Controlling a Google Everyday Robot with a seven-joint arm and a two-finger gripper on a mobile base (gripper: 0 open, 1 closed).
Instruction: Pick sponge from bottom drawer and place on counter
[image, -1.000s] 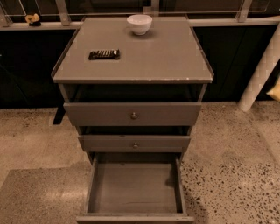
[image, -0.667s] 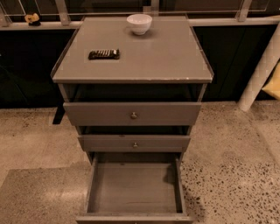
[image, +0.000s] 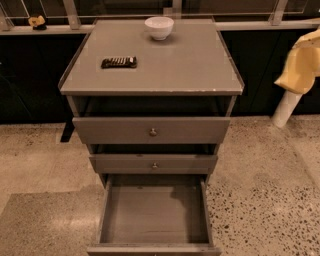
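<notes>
Yellow gripper has entered at right, partly in view; bowl and dark bar occupy counter.

All I can see of my robot is a piece of the gripper at the right edge of the view. Its shell is pale yellow, smooth and matte, built of blocky, angular faces rather than curves. The upper faces look lighter, close to cream, and the lower ones a deeper mustard in shade. A crease shows where two sections meet, and the lower end narrows to a blunt corner. The rest of my gripper lies outside the view.
</notes>
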